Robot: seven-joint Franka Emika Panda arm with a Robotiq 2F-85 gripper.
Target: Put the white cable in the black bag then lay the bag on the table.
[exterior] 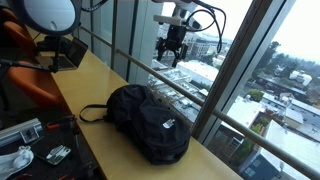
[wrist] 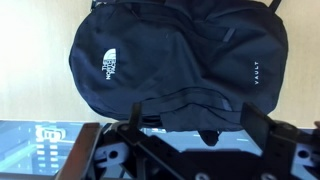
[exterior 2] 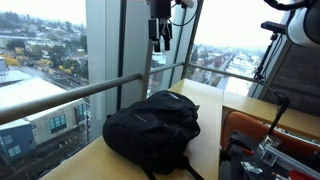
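Observation:
The black bag [exterior: 150, 120] lies flat on the tan table [exterior: 85, 80] beside the window, and shows in both exterior views [exterior 2: 155, 125]. In the wrist view the bag [wrist: 170, 60] fills the upper part, with white logo lettering on it, and the table [wrist: 300, 90] shows at the right. My gripper [exterior: 170, 55] hangs high above the bag near the window frame [exterior 2: 160, 38]. Its fingers [wrist: 200, 125] are spread apart and hold nothing. The white cable is not visible in any view.
An orange chair [exterior: 25, 60] stands behind the table's far end [exterior 2: 250, 130]. A metal window railing [exterior: 200, 95] runs along the table's outer edge. Small tools and clutter [exterior: 30, 150] lie on a dark surface beside the bag.

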